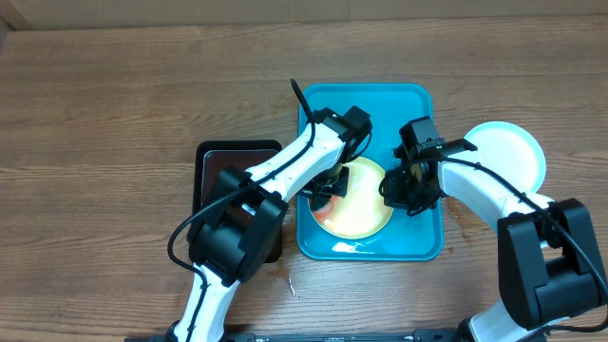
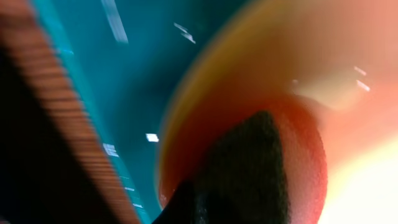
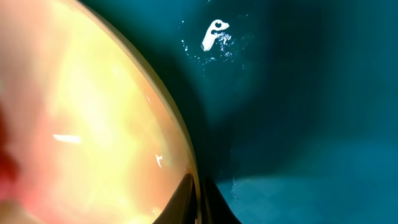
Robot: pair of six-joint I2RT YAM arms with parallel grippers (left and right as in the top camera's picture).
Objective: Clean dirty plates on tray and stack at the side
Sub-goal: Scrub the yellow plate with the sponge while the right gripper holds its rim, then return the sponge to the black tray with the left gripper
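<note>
A pale yellow-green plate (image 1: 366, 214) lies in the turquoise tray (image 1: 408, 104). My left gripper (image 1: 328, 187) is over the plate's left part. It is shut on a dark fuzzy sponge (image 2: 249, 168) with a red-orange underside that presses on the plate (image 2: 348, 74). My right gripper (image 1: 399, 195) is at the plate's right edge. Its fingers (image 3: 199, 202) are shut on the plate's rim (image 3: 93, 124) above the tray floor (image 3: 298, 93). A pale blue-white plate (image 1: 508, 157) rests on the table to the right of the tray. I see no third plate.
A black tray (image 1: 214, 166) of dark liquid stands left of the turquoise tray, partly under my left arm. Wet patches shine on the tray floor (image 1: 351, 247). Small reddish marks dot the wooden table (image 1: 458, 225) beside the tray.
</note>
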